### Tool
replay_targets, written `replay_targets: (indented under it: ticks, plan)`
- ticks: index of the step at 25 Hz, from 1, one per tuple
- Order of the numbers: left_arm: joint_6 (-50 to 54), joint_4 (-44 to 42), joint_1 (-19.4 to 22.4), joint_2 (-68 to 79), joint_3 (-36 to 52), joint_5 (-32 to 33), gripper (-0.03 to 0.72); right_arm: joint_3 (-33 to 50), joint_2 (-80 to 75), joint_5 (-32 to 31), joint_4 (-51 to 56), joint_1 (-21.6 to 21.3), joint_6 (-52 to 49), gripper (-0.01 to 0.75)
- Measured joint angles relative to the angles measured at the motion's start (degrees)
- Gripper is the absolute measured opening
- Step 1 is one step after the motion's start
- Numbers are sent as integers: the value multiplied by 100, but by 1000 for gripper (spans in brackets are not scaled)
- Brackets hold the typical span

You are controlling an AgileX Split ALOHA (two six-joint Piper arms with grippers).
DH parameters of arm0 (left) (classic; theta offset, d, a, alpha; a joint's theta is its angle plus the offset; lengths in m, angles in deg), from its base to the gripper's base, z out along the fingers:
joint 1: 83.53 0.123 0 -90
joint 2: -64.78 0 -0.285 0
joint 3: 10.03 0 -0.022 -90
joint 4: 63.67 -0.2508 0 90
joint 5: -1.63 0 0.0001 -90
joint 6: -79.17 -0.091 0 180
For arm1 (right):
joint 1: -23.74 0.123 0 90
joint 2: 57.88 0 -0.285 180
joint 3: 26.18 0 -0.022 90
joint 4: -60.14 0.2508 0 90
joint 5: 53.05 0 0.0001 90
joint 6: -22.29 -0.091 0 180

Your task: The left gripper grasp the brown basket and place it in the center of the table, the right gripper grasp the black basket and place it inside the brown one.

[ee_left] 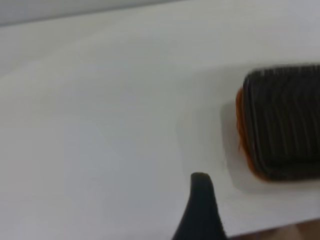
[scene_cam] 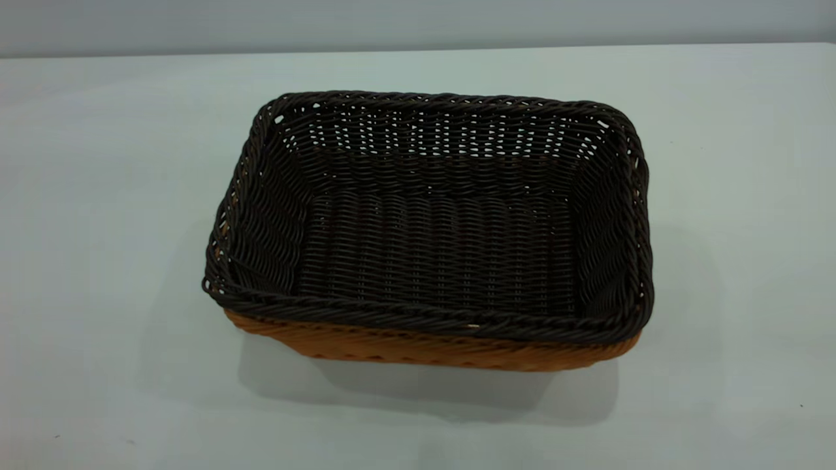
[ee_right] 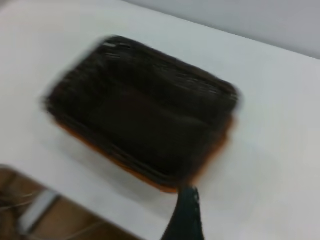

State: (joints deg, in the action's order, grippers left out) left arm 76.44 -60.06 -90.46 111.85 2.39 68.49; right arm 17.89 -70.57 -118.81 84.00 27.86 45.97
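The very dark brown-black woven wicker basket (scene_cam: 437,222) sits snugly inside the rectangular orange-tan woven wicker basket (scene_cam: 424,346), in the middle of the big plain white-grey table (scene_cam: 98,163). Only a strip of orange shows under the black rim.

The left gripper (ee_left: 201,210) is off to the side, well apart from the baskets. The right gripper (ee_right: 184,215) is well above the table. Only one dark finger of each shows, so I cannot tell if either claw is open or closed.

The baskets look light and stiff, maybe a bit springy. The thick braided rim is probably the best place to pinch.
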Motion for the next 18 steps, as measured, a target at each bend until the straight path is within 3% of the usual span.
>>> replay_targets:
  ticks: [7,18]
  plan:
    - [14,-13,0,-1482,1368,0,524,471,567,-12,-1264,0,-921,584]
    - [20,-183,0,-3145,2369,4,524,567,578,97,-1359,0,-994,584]
